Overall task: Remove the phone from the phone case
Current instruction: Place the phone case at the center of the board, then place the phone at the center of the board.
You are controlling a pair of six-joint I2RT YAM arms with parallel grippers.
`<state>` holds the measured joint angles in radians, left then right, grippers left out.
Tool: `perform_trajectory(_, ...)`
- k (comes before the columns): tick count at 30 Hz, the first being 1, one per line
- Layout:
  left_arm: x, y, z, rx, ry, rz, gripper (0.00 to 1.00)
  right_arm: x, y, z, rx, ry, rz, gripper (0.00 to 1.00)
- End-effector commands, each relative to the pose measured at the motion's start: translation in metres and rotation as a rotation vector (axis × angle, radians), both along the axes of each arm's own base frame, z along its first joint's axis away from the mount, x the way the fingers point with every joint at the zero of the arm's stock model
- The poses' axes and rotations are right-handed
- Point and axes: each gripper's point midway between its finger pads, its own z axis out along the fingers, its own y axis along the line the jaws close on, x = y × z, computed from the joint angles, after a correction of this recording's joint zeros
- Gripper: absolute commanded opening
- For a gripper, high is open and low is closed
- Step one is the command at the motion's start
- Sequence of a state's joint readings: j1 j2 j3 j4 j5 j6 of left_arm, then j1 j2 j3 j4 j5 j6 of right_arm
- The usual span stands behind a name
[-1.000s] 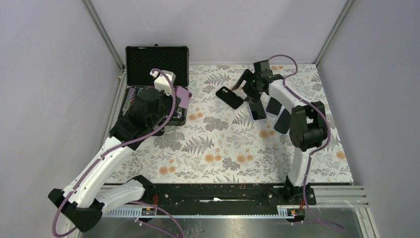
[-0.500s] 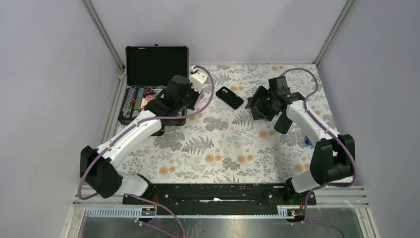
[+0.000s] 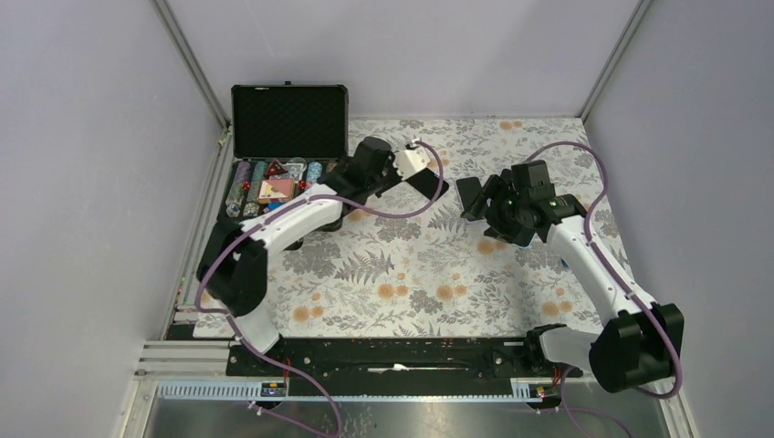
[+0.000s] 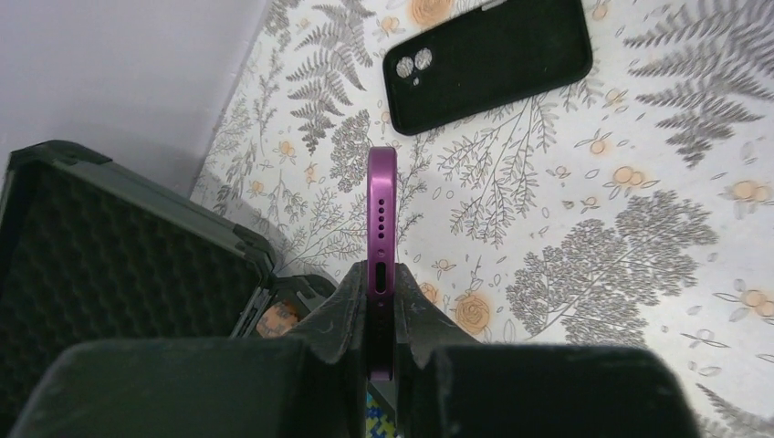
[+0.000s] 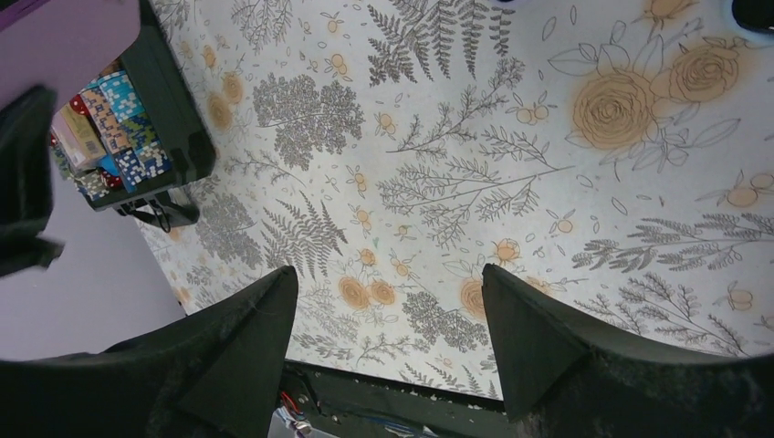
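Note:
My left gripper is shut on a purple phone, held edge-on above the floral table. In the top view this gripper is at the back centre. A black phone case lies flat on the table just beyond it, camera holes showing; it also shows in the top view, partly under the left wrist. My right gripper is open and empty above the table. In the top view it is right of the phone case. The purple phone also shows in the right wrist view.
An open black carry case stands at the back left, its tray holding coloured chips and cards; it also shows in the left wrist view. The grey enclosure walls stand close round the table.
My left arm has swung right from the carry case to over the black phone case, holding the purple phone. My right arm has drawn back from the phones at the back right.

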<state>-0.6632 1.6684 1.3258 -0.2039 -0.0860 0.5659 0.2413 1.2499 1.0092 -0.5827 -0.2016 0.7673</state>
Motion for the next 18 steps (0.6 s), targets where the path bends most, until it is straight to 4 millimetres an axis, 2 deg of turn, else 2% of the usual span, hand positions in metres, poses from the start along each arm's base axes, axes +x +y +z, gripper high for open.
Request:
perform_trajectory(1, 0.034, -0.019, 0.024, 0.039, -0.147, -0.006, 0.00, -0.019, -0.012, 0.002, -0.020, 0.007, -0.022, 0.81)
perform_trajectory(7, 0.042, -0.026, 0.002, 0.094, -0.162, 0.038, 0.00, -0.032, -0.019, 0.001, -0.011, -0.007, -0.056, 0.81)
perform_trajectory(12, 0.044, -0.034, -0.035, 0.148, -0.117, 0.036, 0.00, -0.040, -0.026, -0.001, -0.020, -0.003, -0.085, 0.81)
perform_trajectory(16, 0.044, -0.032, -0.058, 0.191, -0.107, 0.079, 0.00, -0.044, -0.031, 0.002, -0.032, -0.015, -0.094, 0.81)
perform_trajectory(18, 0.039, -0.029, -0.069, 0.218, -0.049, 0.089, 0.09, -0.045, -0.031, 0.005, -0.031, -0.027, -0.085, 0.82)
